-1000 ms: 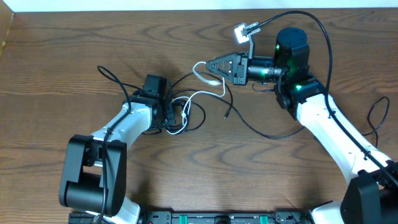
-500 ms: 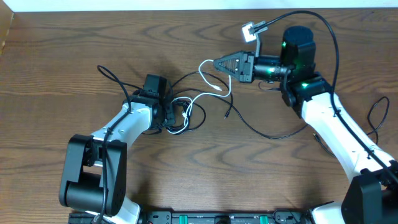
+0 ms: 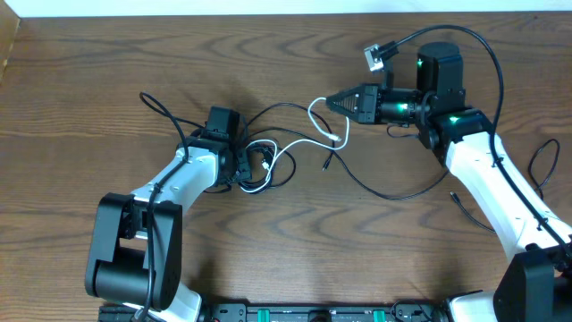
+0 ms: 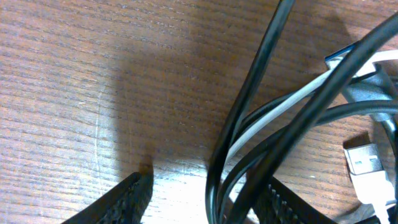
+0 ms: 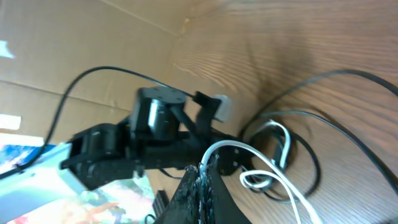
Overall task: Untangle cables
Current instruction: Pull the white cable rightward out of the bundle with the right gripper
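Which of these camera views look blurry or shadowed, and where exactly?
Overhead: sharp and evenly lit, with only faint shadows. Left wrist: the black cables close to the lens are soft, and a broad shadow falls across the table. Right wrist: tilted and blurred throughout, the right claw in front least of all, the white cable smeared.

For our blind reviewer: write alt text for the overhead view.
The right tool grips a white cable that runs left into a tangle with black cables at the open left tool, on a wooden table.
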`<state>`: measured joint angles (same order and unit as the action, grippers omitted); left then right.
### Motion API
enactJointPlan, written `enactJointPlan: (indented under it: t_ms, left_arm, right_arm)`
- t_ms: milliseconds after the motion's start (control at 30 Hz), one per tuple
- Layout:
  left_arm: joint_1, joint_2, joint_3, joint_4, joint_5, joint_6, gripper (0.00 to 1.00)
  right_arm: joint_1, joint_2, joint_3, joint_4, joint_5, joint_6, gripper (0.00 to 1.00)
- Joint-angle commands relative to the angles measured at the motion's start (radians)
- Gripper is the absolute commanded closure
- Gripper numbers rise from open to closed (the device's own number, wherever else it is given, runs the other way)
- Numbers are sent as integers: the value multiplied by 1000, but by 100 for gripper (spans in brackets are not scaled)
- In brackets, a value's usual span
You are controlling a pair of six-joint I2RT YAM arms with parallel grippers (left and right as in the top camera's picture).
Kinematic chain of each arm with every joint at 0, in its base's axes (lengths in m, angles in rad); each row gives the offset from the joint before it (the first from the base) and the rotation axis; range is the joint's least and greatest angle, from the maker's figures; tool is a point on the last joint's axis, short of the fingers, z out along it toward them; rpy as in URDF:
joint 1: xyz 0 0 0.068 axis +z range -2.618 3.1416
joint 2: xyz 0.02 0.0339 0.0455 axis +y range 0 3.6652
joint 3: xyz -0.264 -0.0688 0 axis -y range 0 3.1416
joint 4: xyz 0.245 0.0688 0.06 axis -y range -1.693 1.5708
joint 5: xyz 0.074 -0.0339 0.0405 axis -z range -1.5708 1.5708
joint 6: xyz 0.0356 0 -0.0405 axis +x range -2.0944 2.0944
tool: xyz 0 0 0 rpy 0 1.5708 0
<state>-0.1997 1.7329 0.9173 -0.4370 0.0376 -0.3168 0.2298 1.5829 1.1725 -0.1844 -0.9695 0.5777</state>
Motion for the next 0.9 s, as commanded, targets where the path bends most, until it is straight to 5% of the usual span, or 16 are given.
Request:
enactJointPlan:
  t_ms: [0,867]
  left_arm:
    - [5,47,-24,-10,-6,-1,44]
    - [5,47,-23,-10,-6,0,32]
  right_arm:
    - [-10,-27,10,-48,56,-79,99]
    - [-114,-381,10,-370,507,-254,99]
